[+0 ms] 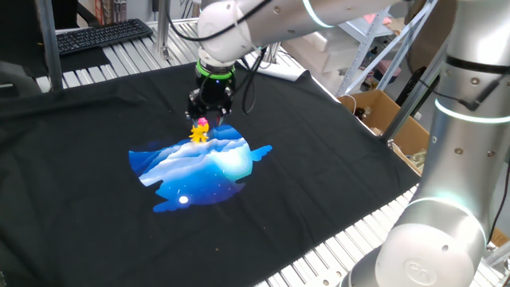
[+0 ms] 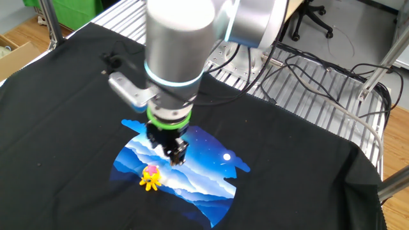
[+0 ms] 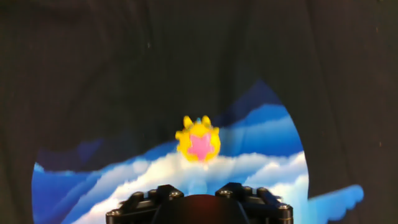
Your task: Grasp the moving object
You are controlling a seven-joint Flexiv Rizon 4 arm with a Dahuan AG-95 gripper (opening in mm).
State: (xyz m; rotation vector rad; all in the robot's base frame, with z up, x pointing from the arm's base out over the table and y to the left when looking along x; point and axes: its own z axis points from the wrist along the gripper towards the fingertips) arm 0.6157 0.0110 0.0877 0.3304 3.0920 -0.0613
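Observation:
The moving object is a tiny yellow toy figure with a pink top (image 1: pixel 199 131). It stands on the upper edge of the blue-and-white printed patch (image 1: pixel 203 171) on the black cloth. My gripper (image 1: pixel 209 110) hangs just above and in front of the figure, apart from it. In the other fixed view the figure (image 2: pixel 151 178) is to the lower left of the gripper (image 2: pixel 174 156). In the hand view the figure (image 3: pixel 198 140) lies ahead of the gripper (image 3: pixel 198 190), centred between the two black fingertips (image 3: pixel 155 194). The jaws stand apart and hold nothing.
The black cloth (image 1: pixel 335 167) covers the slatted metal table. A keyboard (image 1: pixel 103 33) lies at the back left. An open cardboard box (image 1: pixel 382 112) stands off the right edge. The arm's silver base (image 1: pixel 446 207) rises at the front right. Cables (image 2: pixel 319 70) run behind the table.

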